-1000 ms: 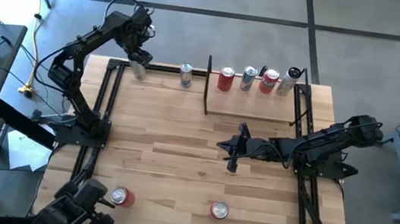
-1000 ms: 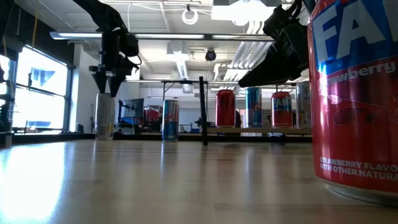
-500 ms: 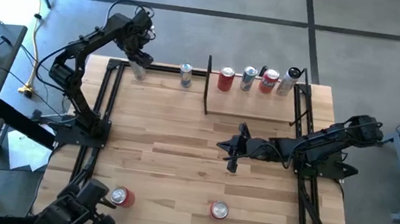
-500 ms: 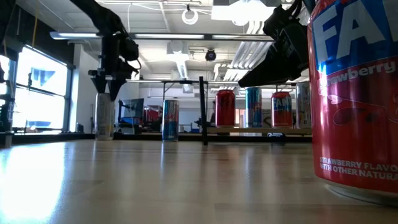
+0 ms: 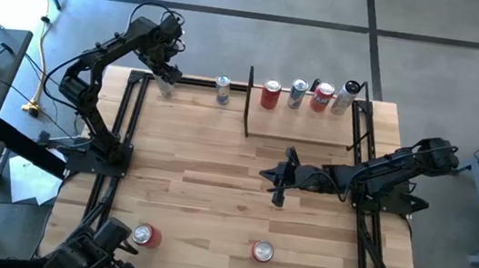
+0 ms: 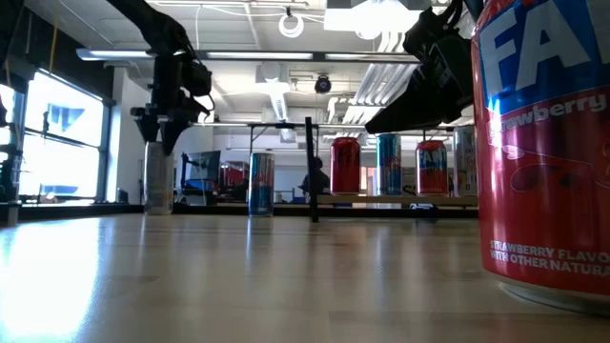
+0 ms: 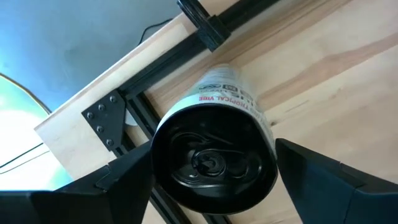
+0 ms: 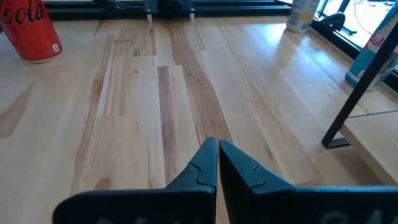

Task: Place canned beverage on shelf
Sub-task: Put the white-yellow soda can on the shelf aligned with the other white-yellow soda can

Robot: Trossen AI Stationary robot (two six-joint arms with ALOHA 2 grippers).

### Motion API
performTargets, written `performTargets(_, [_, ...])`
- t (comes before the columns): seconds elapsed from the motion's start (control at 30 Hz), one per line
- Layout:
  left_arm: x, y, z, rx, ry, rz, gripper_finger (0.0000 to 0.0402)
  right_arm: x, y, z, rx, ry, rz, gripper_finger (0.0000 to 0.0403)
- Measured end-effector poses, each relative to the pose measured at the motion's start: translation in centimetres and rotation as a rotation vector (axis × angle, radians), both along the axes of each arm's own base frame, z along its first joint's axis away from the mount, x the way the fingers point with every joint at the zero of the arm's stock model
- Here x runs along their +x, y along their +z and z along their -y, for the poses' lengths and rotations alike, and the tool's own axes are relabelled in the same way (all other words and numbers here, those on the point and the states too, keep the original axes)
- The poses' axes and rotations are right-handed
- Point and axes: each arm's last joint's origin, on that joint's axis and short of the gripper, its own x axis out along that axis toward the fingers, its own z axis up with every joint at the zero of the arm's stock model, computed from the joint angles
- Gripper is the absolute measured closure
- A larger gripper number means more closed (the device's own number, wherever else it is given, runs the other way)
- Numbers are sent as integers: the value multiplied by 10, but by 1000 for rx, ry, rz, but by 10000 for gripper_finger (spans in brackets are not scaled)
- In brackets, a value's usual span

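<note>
A pale can (image 5: 165, 88) with a dark top (image 7: 214, 163) stands upright at the table's far left corner. My left gripper (image 5: 166, 76) hangs over it, pointing down and open. Its fingers stand on either side of the can's top (image 6: 159, 148) without clear contact. A blue-and-silver can (image 5: 222, 89) stands just left of the shelf (image 5: 304, 128). The shelf holds several cans along its far edge. My right gripper (image 5: 280, 177) is shut and hovers over the middle of the table, holding nothing.
Two red cans (image 5: 145, 235) (image 5: 262, 251) stand near the table's front edge; the second fills the right of the low view (image 6: 543, 143). Black bars (image 5: 249, 103) flank the shelf. A black frame rail (image 7: 205, 25) runs behind the pale can. A person (image 6: 315, 176) shows far back.
My left gripper has sunk a little over the pale can, so its fingertips now stand beside the can's top instead of above it. The can has not moved.
</note>
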Motion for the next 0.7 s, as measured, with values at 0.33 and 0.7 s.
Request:
performTargets(0.33, [3, 2, 3, -3, -51, -12, 164, 0, 0, 0, 0, 0, 0, 402])
performTargets(0.7, [33, 47, 62, -4, -348, 201, 164, 0, 0, 0, -10, 3, -2, 402])
